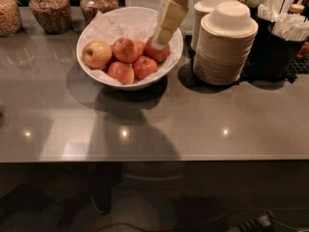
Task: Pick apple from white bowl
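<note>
The white bowl [136,84], wide, glossy and lined with crinkled white paper, stands at the back middle of the grey counter. It holds several apples. The red-orange apple with paler yellowish patches [126,49] lies in the middle. A mostly yellow-green apple [96,53] lies at the left and a darker red apple [158,53] at the right. Two more reddish apples lie at the front. My gripper [159,40], cream-coloured, reaches down from the top over the bowl's right side. Its tip is just above the darker red apple, to the right of the red-orange one.
Two stacks of small off-white disposable bowls [224,47] stand right of the white bowl. Dark holders with white utensils [285,28] stand at the far right. Glass jars [48,8] line the back left. The counter's front edge [154,157] runs across the view.
</note>
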### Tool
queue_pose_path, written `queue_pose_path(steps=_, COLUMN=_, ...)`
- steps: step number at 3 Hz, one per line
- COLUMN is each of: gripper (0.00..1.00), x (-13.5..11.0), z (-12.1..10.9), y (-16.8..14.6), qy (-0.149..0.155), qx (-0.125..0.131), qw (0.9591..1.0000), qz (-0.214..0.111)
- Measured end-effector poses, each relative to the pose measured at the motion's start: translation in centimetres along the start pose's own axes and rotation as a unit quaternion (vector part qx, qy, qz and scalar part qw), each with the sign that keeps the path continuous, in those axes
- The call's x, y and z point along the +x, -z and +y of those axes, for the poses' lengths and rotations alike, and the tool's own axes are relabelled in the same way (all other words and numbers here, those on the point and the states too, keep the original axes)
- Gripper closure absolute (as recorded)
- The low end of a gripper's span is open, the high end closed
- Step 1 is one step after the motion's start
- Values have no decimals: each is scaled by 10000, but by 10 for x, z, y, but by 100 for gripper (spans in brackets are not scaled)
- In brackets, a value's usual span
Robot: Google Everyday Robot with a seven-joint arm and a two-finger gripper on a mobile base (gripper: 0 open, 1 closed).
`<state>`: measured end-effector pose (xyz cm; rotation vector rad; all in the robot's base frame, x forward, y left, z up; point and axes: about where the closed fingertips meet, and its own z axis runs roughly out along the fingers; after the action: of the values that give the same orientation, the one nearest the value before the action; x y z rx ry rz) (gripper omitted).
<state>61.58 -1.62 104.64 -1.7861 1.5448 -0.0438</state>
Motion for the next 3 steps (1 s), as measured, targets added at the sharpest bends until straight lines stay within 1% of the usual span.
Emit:
queue_pose_path(steps=1, gripper=0, x=-8, z=-19, y=-44, qy=198, qx=-192, qw=9996, qz=-33)
queue_pose_path(steps=2, gripper=0, x=-4, z=-35, y=-75, qy=270, qx=-327, qw=9991, qz=44)
queue_pose_path(steps=3, gripper=0, x=6, z=-40, y=-100, qy=252, qx=-475, qw=9984, qz=146)
